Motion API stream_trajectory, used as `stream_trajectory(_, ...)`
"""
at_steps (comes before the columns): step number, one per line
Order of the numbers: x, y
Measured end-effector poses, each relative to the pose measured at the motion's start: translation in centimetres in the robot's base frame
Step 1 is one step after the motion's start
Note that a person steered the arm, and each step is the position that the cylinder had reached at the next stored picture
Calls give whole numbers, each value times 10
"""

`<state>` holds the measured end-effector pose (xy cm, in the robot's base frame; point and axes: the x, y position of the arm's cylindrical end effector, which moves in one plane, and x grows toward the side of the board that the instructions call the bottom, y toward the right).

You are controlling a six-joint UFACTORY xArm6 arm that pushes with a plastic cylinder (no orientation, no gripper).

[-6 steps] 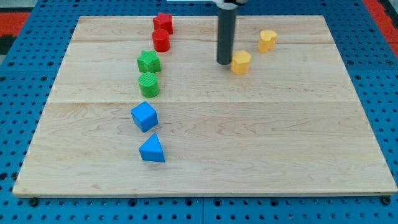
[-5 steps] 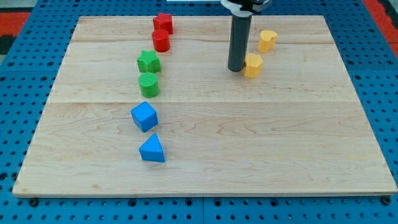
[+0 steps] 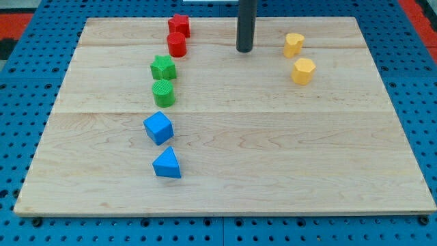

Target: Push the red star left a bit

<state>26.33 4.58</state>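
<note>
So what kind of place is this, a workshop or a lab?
Likely a robotics lab bench: a wooden board on blue pegboard, small blocks like the red star, and my tip.

Bare board between my tip point(image 3: 245, 50) and red star point(image 3: 179, 25).

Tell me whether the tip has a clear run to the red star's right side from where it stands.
Probably yes. My tip stands to the view's right of the red star, slightly lower, with bare board between them. The red cylinder sits just below the star, so the approach should stay above it.
</note>
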Motion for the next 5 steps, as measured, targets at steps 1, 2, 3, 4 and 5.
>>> stream_trajectory(1, -58, -26)
stream_trajectory(2, -71, -66)
stream_trajectory(3, -70, -105)
stream_trajectory(4, -72, -166)
stream_trajectory(5, -69, -226)
